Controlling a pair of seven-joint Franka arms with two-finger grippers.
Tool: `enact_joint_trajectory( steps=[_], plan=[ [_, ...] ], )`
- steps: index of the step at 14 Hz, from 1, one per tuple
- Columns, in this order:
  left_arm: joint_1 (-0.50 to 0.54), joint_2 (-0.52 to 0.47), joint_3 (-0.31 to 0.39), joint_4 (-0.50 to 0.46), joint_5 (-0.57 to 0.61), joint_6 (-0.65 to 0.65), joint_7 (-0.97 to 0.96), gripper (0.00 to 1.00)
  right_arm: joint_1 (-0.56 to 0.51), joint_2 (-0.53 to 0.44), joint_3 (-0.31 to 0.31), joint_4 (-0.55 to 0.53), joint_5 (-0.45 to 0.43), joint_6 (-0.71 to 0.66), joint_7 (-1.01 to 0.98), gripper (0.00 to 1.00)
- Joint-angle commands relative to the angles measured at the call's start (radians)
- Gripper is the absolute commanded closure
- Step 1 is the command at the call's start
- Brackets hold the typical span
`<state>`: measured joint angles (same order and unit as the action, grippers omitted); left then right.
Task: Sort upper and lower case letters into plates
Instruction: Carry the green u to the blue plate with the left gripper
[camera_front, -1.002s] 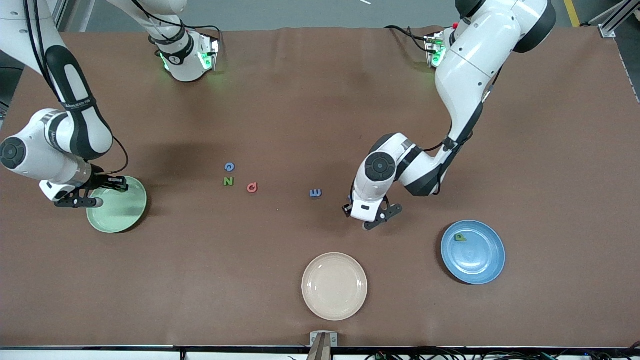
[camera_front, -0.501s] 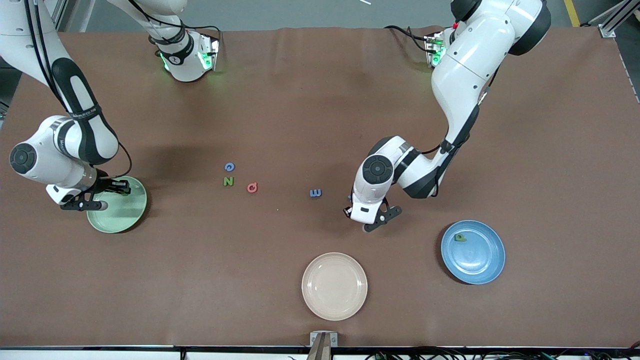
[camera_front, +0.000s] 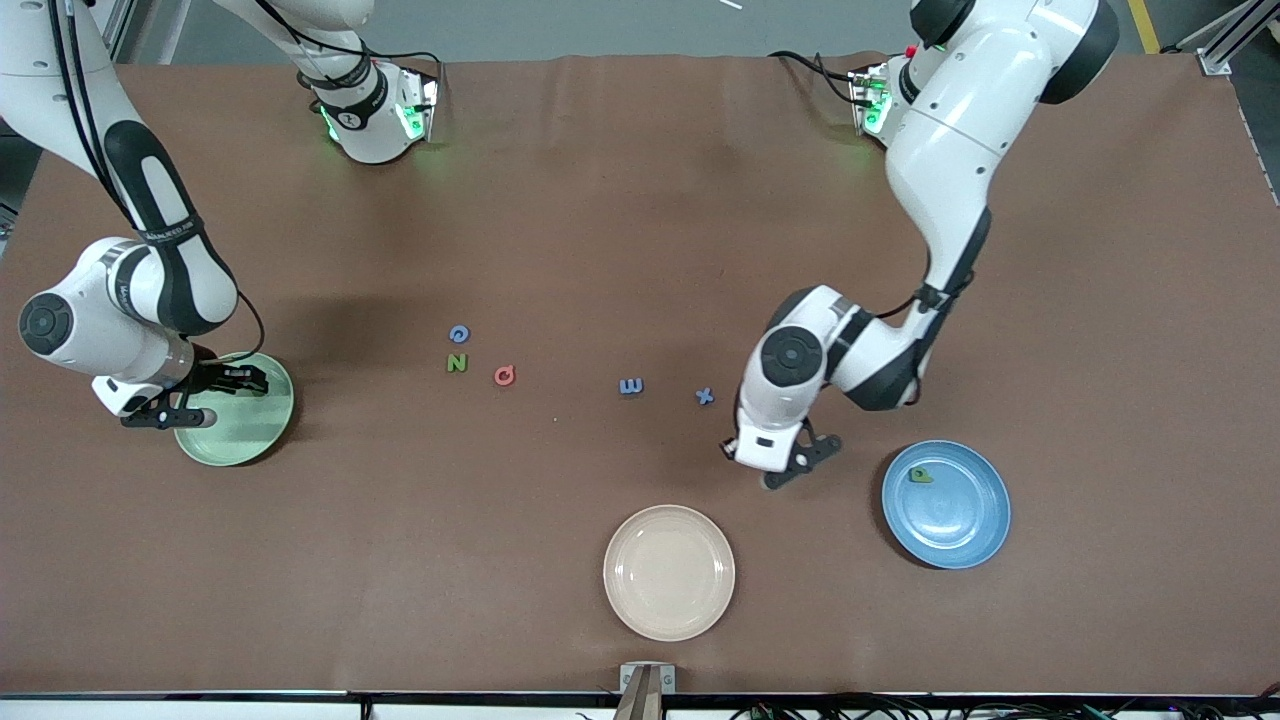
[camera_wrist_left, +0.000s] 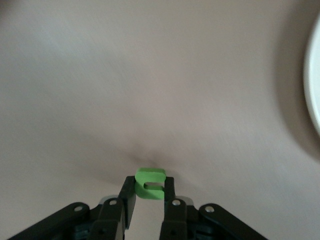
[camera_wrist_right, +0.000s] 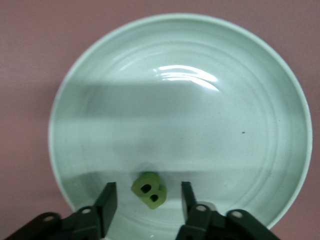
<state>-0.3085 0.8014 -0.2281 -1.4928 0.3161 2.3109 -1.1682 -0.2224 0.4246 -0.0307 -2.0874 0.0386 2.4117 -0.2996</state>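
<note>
My left gripper (camera_front: 788, 464) is shut on a small green letter (camera_wrist_left: 149, 183) and holds it over the brown table beside the blue plate (camera_front: 955, 525). One green letter (camera_front: 920, 476) lies in that plate. My right gripper (camera_front: 205, 397) is open over the mint green plate (camera_front: 255, 425). In the right wrist view a green B (camera_wrist_right: 149, 189) lies in the mint plate (camera_wrist_right: 200, 115), loose between my spread fingers (camera_wrist_right: 107, 200). On the table lie a blue c (camera_front: 459, 334), a green N (camera_front: 457, 363), a red letter (camera_front: 505, 375), a blue E (camera_front: 631, 386) and a blue x (camera_front: 705, 396).
A cream-beige plate (camera_front: 669, 572) with nothing in it sits near the table's front edge, nearer to the front camera than the blue E. A pale plate rim (camera_wrist_left: 314, 95) shows at the edge of the left wrist view.
My left arm has moved toward the blue plate with the green letter, uncovering the blue x. My right gripper has stayed over the mint plate, shifting only slightly.
</note>
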Motion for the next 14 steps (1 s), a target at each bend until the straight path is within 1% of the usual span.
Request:
enact_joint_trajectory(
  steps=[1, 3, 5, 8, 10, 11, 12, 13, 14],
  plan=[
    [0.092, -0.067, -0.002, -0.026, 0.018, -0.071, 0.166, 1.00, 0.070, -0.111, 0.011, 0.013, -0.016, -0.142, 0.028, 0.00],
    [0.156, -0.100, -0.004, -0.041, 0.018, -0.109, 0.313, 1.00, 0.154, -0.150, 0.012, 0.030, -0.016, -0.219, 0.133, 0.00],
    [0.222, -0.132, -0.008, -0.079, 0.018, -0.113, 0.440, 1.00, 0.271, -0.156, 0.012, 0.030, -0.016, -0.235, 0.319, 0.00],
    [0.304, -0.142, -0.011, -0.115, 0.020, -0.102, 0.608, 0.99, 0.415, -0.145, 0.014, 0.030, 0.000, -0.217, 0.528, 0.00],
    [0.325, -0.131, -0.010, -0.121, 0.020, -0.100, 0.657, 0.97, 0.512, -0.123, 0.015, 0.030, 0.021, -0.165, 0.630, 0.00],
    [0.336, -0.123, -0.010, -0.126, 0.020, -0.091, 0.668, 0.96, 0.537, -0.107, 0.015, 0.029, 0.021, -0.134, 0.663, 0.00],
    [0.350, -0.113, -0.010, -0.126, 0.018, -0.075, 0.670, 0.93, 0.554, -0.086, 0.015, 0.027, 0.021, -0.100, 0.668, 0.00],
    [0.358, -0.104, -0.011, -0.126, 0.017, -0.064, 0.668, 0.86, 0.555, -0.069, 0.015, 0.021, 0.021, -0.068, 0.668, 0.00],
    [0.361, -0.100, -0.011, -0.126, 0.017, -0.056, 0.668, 0.76, 0.560, -0.057, 0.015, 0.010, 0.021, -0.033, 0.668, 0.00]
  ],
)
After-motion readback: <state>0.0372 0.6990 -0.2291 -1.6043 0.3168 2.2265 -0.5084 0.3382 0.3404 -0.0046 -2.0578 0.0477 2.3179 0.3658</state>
